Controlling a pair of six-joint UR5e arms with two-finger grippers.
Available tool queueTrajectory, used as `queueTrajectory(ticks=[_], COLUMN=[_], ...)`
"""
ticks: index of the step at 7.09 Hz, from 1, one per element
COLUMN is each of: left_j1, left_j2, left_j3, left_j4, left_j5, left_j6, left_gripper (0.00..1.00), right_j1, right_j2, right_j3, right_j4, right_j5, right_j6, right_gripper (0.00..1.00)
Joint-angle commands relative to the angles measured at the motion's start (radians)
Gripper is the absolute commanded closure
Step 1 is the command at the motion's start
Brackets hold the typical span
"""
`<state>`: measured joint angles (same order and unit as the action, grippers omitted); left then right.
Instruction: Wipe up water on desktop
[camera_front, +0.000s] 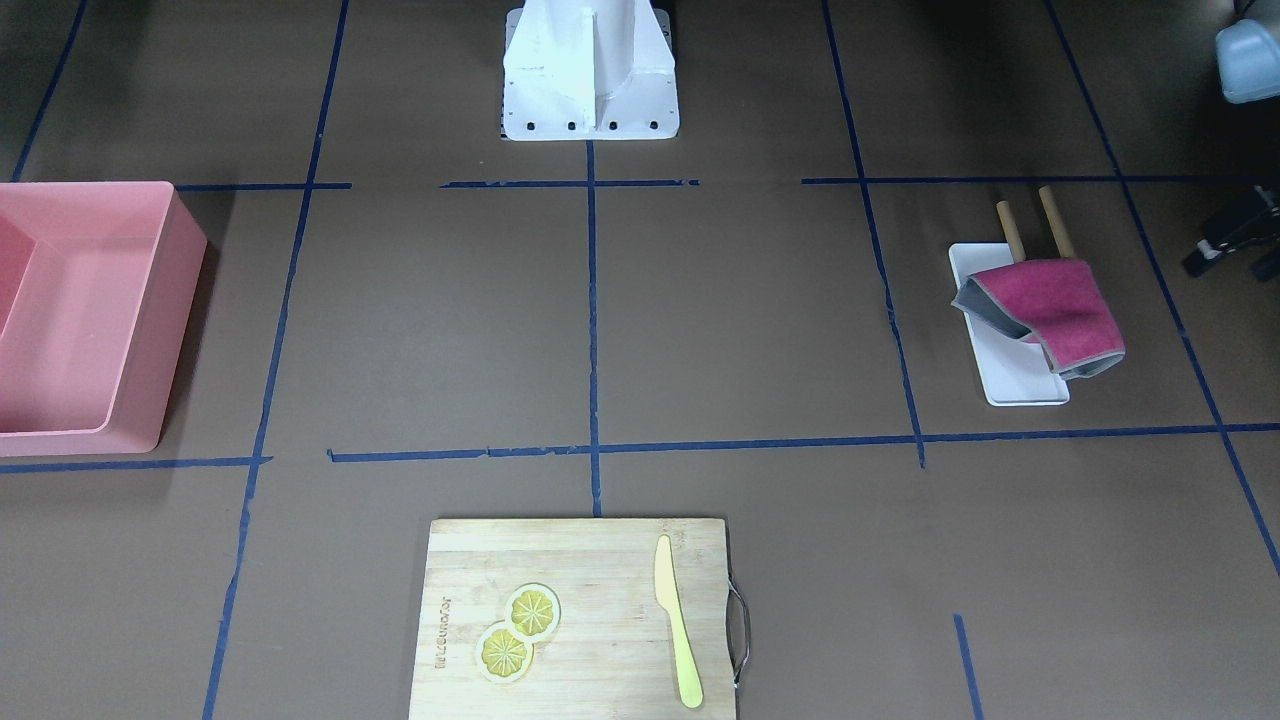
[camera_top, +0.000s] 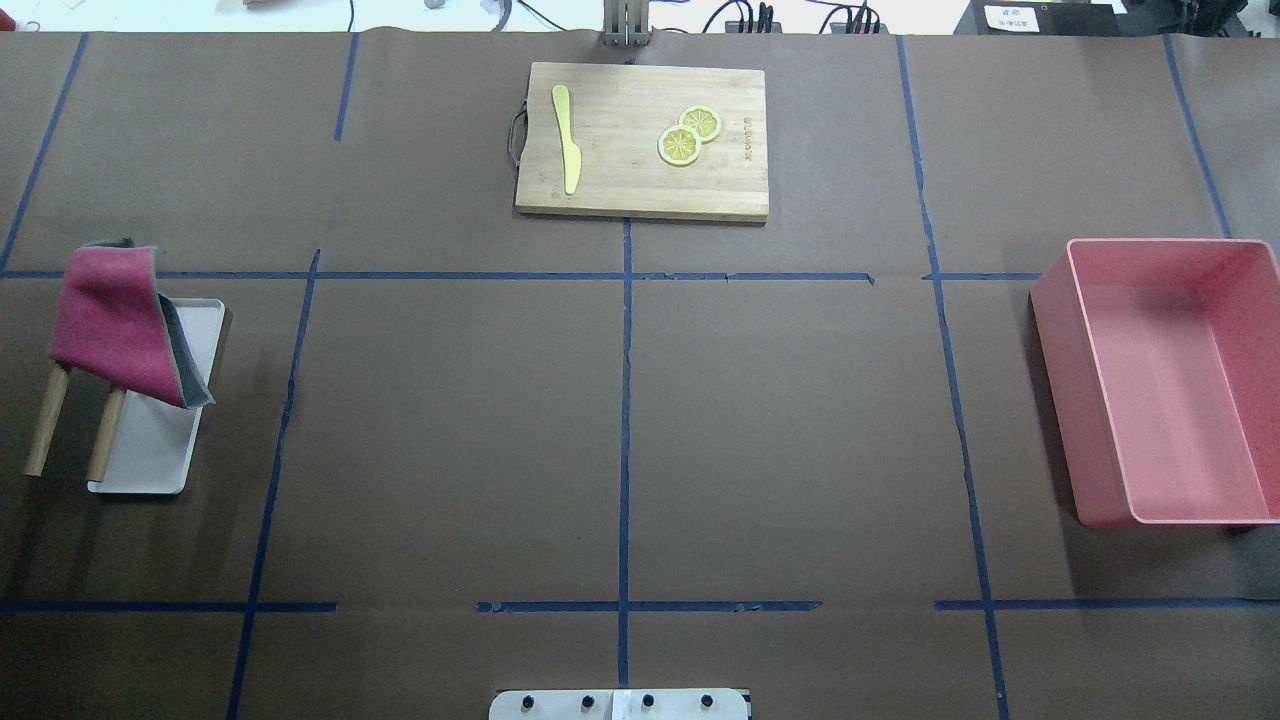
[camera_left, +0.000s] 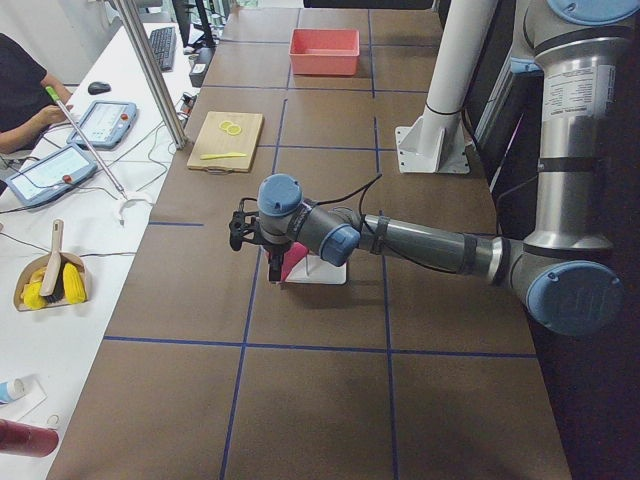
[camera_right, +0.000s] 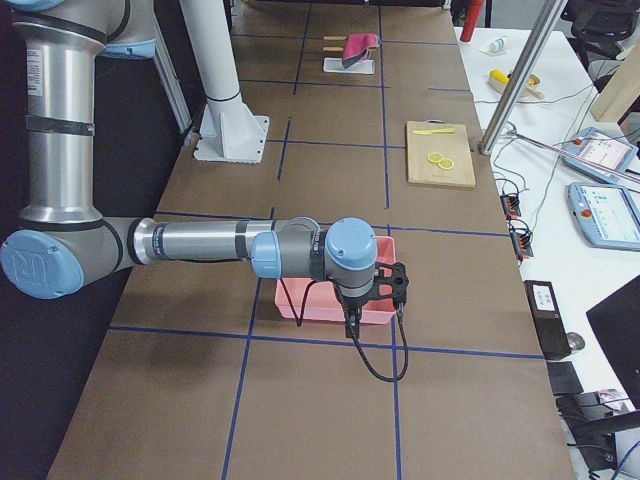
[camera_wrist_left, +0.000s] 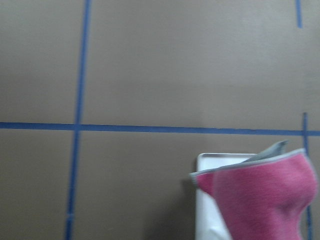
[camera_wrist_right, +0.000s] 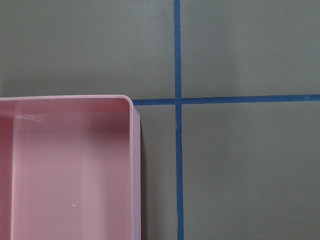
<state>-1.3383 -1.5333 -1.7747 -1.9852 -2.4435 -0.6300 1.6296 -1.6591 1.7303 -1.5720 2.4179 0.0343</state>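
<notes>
Left tool (camera_left: 238, 230) hung over the table (camera_top: 450, 420) beside the red cloth (camera_top: 115, 320) draped above the white tray (camera_top: 150, 460), fully open | right tool (camera_right: 397, 287) over the pink bin (camera_top: 1160, 380), fully open too.

The cutting board (camera_front: 600, 650) bears an engraved brand mark, too small to read.

The left arm (camera_left: 420, 240) is reaching out low and nearly level from its bent elbow, with the left gripper (camera_left: 240, 235) pointing downward. The right arm (camera_right: 200, 242) is stretching out likewise, with the right gripper (camera_right: 390, 290) facing down. Both grippers' jaws are wide open.
</notes>
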Motion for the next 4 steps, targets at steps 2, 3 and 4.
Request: queueTrajectory(ticks=[2,3,4], left_j1=[0.08,0.097,0.105], left_j2=[-0.068,-0.083,-0.087], left_j3=[0.049,0.084,0.095], left_j4=[-0.055,-0.057,-0.058], left_j5=[-0.002,-0.003,-0.003], left_j6=[-0.079,-0.076,-0.073], left_gripper=[0.0,0.02,0.05], right_j1=[0.0,0.0,0.0], right_j2=[0.001,0.004,0.004], right_j3=[-0.005,-0.011,-0.012], right_j4=[0.0,0.0,0.0], right_j5=[0.003,0.003,0.004], right_j6=[0.001,0.001,0.001], right_gripper=[0.0,0.0,0.0])
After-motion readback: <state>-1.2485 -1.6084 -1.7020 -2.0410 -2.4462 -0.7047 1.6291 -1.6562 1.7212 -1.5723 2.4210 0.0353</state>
